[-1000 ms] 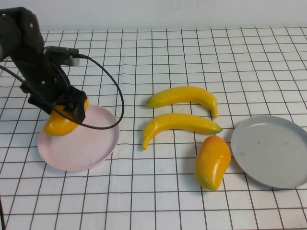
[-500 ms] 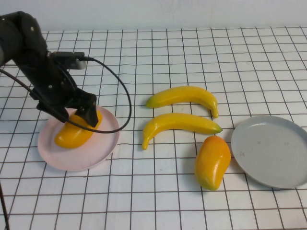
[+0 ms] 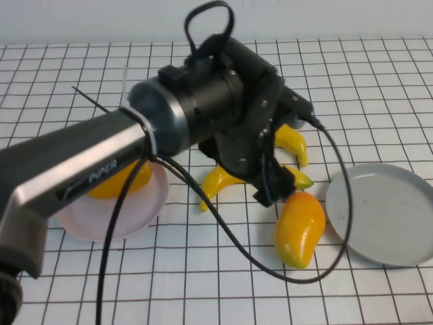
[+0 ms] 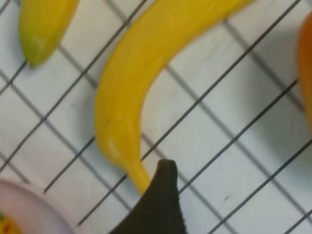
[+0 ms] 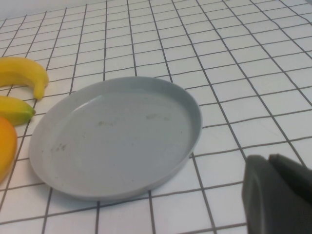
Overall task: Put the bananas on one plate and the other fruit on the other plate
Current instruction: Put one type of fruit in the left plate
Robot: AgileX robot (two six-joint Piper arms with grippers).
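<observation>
The high view is filled from lower left to centre by the left arm, whose left gripper (image 3: 267, 188) hangs low over the two bananas at mid-frame; the arm's dark body hides most of the upper banana (image 3: 292, 142) and the middle of the lower banana (image 3: 218, 183). Its fingers are apart. Only the left wrist view shows the lower banana's (image 4: 141, 87) smooth, glossy curve close up, with one dark fingertip (image 4: 163, 195) just beside its stem end. At left of the high view, one plump orange-yellow mango (image 3: 122, 179) lies in the shallow pink plate (image 3: 128, 217), partly behind the arm. The second mango (image 3: 299, 229), oval and shiny, rests on the gridded white table (image 3: 379, 88) lower right of centre, near the round grey-blue plate (image 3: 382, 213). The right wrist view alone shows that plate's (image 5: 117, 136) faintly smudged matte bottom, and a blurred piece of the right gripper (image 5: 278, 195) at lower right, its state unclear.
</observation>
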